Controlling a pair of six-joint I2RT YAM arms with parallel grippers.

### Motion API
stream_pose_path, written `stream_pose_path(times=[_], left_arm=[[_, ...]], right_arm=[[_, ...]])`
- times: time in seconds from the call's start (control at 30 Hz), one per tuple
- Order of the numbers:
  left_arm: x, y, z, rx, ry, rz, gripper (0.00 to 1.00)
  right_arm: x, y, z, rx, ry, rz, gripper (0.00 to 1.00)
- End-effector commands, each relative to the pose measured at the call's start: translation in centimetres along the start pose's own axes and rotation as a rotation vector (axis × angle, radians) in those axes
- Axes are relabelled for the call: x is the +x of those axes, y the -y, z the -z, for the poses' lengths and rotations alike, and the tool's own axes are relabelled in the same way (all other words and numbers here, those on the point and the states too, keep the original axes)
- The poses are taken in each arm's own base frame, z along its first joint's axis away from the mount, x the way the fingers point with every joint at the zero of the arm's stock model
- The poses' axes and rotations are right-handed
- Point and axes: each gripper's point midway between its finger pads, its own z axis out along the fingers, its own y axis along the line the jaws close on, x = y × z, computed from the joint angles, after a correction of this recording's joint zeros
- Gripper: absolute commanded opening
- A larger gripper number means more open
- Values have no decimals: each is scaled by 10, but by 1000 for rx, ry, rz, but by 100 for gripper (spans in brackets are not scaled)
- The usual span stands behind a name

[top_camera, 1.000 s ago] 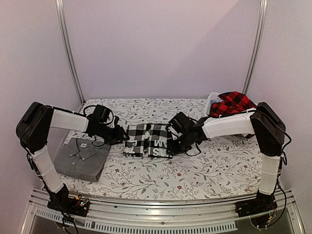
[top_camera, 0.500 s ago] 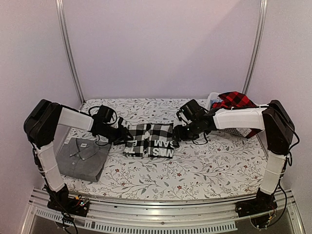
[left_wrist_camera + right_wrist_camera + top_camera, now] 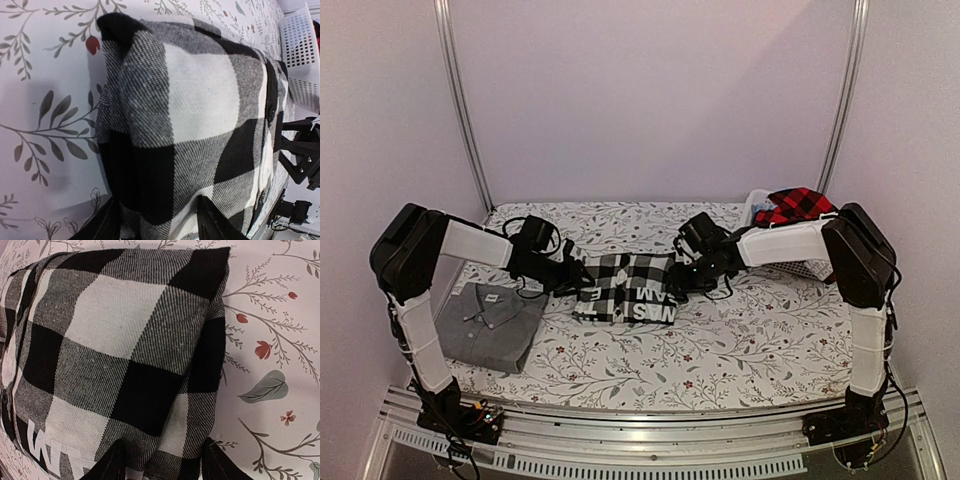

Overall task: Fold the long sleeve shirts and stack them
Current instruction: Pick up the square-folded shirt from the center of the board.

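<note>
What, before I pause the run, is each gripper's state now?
Left gripper: open, astride the checked shirt.
Right gripper: open, astride the same shirt.

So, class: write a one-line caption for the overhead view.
The left tool and right tool flank the folded black-and-white shirt; grey shirt folded alongside.

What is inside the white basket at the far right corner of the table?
A red-and-black checked shirt is bunched in the basket, hanging over its rim. Whatever lies beneath the shirt is covered, so it cannot be seen.
</note>
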Motion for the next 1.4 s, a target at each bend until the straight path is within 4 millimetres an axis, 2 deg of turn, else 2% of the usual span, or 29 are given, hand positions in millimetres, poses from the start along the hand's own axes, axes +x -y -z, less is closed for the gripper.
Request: stream_pose_path(times=[0.0,0.23,0.4,0.53,0.63,0.9,1.03,1.17,1.27,1.37], left_arm=[[22,-18,-8,-43,-58,21,52],[28,-18,-11,-15,-65,49,51],[33,-19,-11,-11,-71,63,49],[36,-29,-1,-40,-55,67,54],[40,-34,0,-45,-64,71,55],[51,-33,-6,-49,-91,91,50],[51,-28,-15,-58,-110,103,38],[48,-20,-22,-64,-112,101,14],[41,-12,-16,-58,-97,94,2],[33,-4,-6,-56,-84,70,0]], right_arm=[[-10,-21,-3,-69,20,5,51],[-5,-32,-10,-132,-4,-19,50],[1,-25,-15,-112,-14,-38,37],[7,-17,-16,-110,-27,-63,27],[8,-19,-17,-132,-32,-69,21],[15,-13,-22,-122,-42,-82,20],[17,-13,-22,-134,-43,-81,20],[15,-17,-21,-152,-38,-73,21],[11,-20,-14,-163,-27,-66,27],[1,-21,3,-151,15,-50,39]])
